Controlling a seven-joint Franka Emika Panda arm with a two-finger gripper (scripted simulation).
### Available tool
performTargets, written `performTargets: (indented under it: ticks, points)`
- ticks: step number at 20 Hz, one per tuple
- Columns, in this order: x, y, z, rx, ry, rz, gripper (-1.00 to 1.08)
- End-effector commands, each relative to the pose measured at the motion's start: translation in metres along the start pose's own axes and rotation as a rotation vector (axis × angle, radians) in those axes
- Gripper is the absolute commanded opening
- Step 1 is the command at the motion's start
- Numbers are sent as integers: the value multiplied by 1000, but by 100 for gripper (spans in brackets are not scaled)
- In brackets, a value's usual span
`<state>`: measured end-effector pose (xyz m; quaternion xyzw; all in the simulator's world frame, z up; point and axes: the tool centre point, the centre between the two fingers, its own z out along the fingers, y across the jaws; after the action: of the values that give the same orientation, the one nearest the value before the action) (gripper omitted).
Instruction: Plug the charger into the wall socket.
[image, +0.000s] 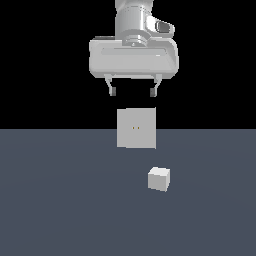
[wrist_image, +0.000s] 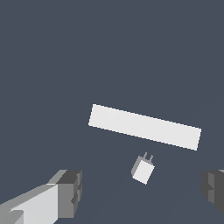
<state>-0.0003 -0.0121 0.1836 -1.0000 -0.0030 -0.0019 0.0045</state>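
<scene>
One charger (image: 159, 179) grounded, end effector (image: 133, 92) overhead

Hidden and cut-off parts

The arm above the gripper (image: 132, 92) ran off the exterior view's top edge. In the wrist view both fingers (wrist_image: 70, 192) were cropped by the frame, the wall socket (wrist_image: 144, 127) showed only as an edge-on strip with its holes unseen, and the charger (wrist_image: 143, 170) prongs were barely resolvable.
</scene>
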Motion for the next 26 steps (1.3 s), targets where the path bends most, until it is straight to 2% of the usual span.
performTargets:
  ticks: [1, 13, 26]
  points:
    - [0, 0, 0, 0, 0, 0, 100]
    - [-10, 7, 13, -9, 36, 55, 100]
    - [-41, 24, 56, -36, 150, 224, 100]
